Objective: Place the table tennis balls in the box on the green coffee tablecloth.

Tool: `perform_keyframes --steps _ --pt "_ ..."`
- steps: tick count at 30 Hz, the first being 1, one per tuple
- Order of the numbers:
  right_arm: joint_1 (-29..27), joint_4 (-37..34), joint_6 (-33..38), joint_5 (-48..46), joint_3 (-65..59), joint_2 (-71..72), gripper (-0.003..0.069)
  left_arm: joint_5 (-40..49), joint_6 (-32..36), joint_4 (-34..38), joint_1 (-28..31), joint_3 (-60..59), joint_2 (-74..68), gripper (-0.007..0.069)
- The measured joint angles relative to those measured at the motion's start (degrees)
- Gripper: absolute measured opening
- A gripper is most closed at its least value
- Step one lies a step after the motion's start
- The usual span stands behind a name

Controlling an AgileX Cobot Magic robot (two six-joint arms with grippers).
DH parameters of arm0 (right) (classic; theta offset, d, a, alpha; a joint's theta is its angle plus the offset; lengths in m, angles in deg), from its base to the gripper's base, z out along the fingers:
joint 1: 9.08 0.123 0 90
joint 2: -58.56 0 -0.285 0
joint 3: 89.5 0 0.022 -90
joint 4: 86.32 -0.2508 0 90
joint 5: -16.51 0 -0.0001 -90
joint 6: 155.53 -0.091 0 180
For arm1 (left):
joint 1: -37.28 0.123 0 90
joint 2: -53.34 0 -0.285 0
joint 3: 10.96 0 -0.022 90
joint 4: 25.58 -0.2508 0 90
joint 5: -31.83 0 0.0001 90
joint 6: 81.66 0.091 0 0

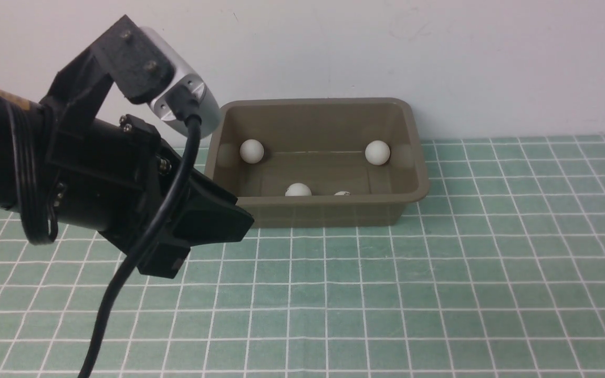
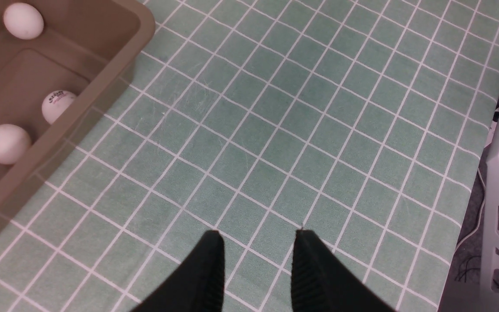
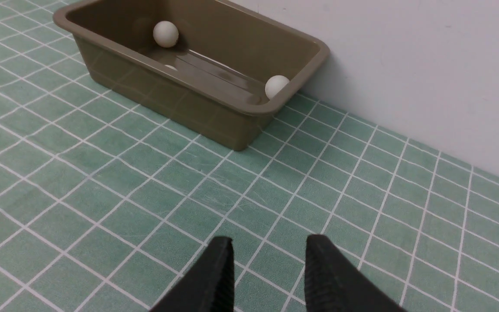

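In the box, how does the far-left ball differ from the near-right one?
The far-left ball sits by the back wall, fully visible from the front; the near-right ball by the front wall, mostly hidden. The near-right ball bears dark printing; the far-left ball looks plain. Both are white, in the box.

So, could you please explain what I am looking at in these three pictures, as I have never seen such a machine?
It is a robot with two arms, each ending in a two-fingered gripper. The front picture looks forward from between the arms; only the left arm shows there. The other two pictures come from cameras on the wrists. They show the left gripper and the right gripper, both empty with jaws apart. A checked green tablecloth carries a brown box holding four white table tennis balls.
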Motion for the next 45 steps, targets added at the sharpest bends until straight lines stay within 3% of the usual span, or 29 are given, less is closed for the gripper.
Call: perform_keyframes --steps 18,28,45 --pt "0.0 -0.1 0.0 0.0 0.0 -0.1 0.0223 1.1 0.4 0.0 0.0 0.0 0.0 0.0206" --pt "0.0 -11.3 0.0 0.1 0.0 -0.1 0.0223 2.9 0.4 0.9 0.0 0.0 0.0 0.0206" --pt "0.0 -10.7 0.0 7.3 0.0 -0.1 0.0223 2.9 0.4 1.4 0.0 0.0 0.0 0.0206"
